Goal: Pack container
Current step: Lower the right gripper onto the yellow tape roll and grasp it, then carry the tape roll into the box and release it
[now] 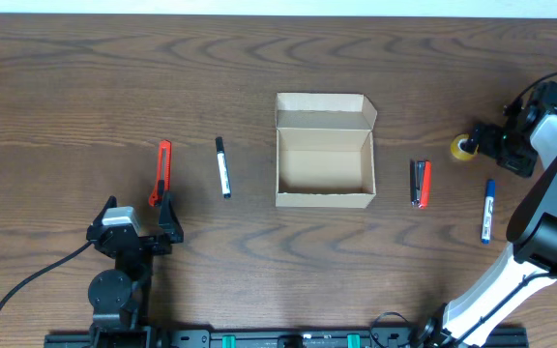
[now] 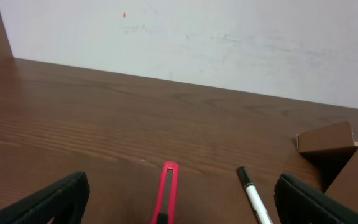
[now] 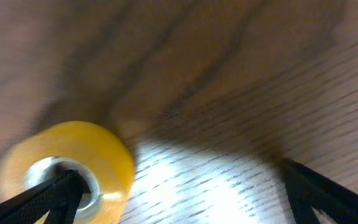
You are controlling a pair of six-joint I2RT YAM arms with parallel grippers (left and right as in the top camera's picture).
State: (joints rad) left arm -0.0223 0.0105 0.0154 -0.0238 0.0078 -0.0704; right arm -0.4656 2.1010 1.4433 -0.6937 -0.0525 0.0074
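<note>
Container (image 1: 324, 150), a small tan cardboard box, at the middle of the brown wooden surface (image 1: 66, 87), lid flap hinged up and back on the far side, mouth open toward the overhead camera. To its left, well apart from it, a black-and-white marker (image 1: 222, 167) lying lengthwise toward the far edge; farther left a red utility knife (image 1: 162, 172), likewise lengthwise. Just right of the box, not touching it, a slim red-and-black item (image 1: 421, 184), too small to name for certain. Farther right a blue marker (image 1: 488, 210), and beyond it toward the far side a yellow tape roll (image 1: 464, 148).

Left hand (image 1: 135, 217) raised near the front edge, just behind the knife, spread wide with nothing between the fingers (image 2: 48, 199); from its own camera, knife and marker ahead in the gap, a corner of the box at the right, pale wall (image 2: 185, 43) beyond. Right hand (image 1: 482, 145) close against the tape roll, also spread wide and gripping nothing; wrist view blurred, one fingertip (image 3: 48, 196) overlapping the roll's core, the other well off to the side, cannot tell whether touching the roll
</note>
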